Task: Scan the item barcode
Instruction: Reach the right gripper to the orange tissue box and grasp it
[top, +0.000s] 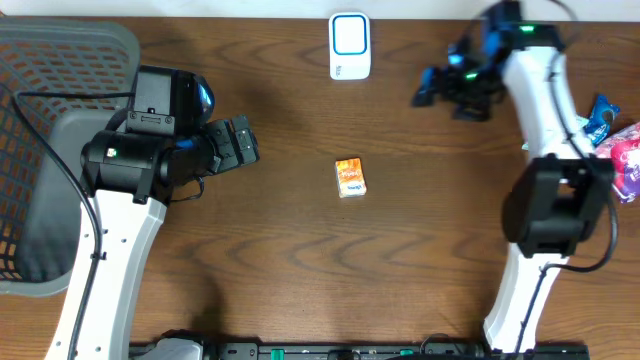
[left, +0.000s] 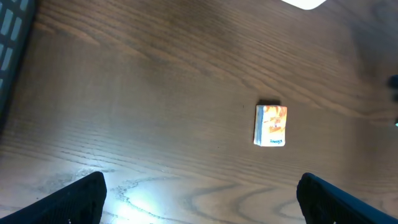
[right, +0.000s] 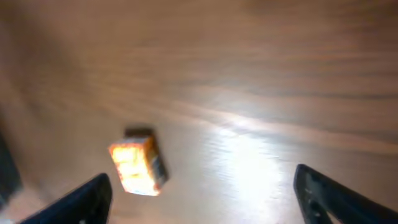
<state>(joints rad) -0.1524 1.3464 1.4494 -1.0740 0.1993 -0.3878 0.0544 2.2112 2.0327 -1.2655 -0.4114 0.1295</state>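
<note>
Your left gripper (top: 245, 143) and right gripper (top: 432, 88) hang empty, fingers apart, the box (top: 350, 177) lying loose between them; you likely grasp it next for the scanner (top: 350, 45).

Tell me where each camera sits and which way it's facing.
Overhead: fixed above the table, looking straight down; left arm and right arm show, orange box between them.
Left wrist: on the left arm, angled down at table and box; own fingertips in bottom corners.
Right wrist: on the right arm, blurred, facing down at the box; fingertips in bottom corners.
Shared: all three see the box.
</note>
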